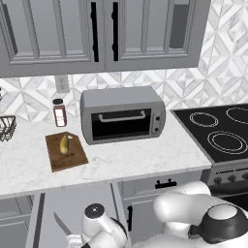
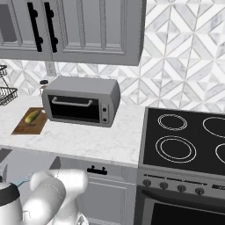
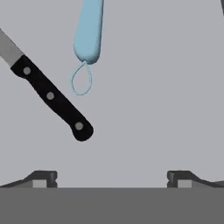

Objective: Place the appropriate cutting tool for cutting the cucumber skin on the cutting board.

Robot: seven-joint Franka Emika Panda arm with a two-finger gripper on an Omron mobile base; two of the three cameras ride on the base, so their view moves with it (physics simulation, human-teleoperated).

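Peeler (image 3: 88, 33) lies on the grey surface just beside the knife (image 3: 51, 97), its loop nearest the knife's black handle. My gripper (image 3: 112, 179) hangs above, jaws spread, empty. I judge the reach-to-grasp step: next, centre over the peeler's handle, clear of the knife.

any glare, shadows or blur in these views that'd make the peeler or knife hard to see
Hand view: flat, even rendered light, no glare or cast shadows; the light-blue peeler and black-handled knife are sharp against plain grey, though both are cut off by the frame edge. Left base view: the knife blade is small and low by the arm. Right base view: the cucumber on the cutting board looks soft and small.
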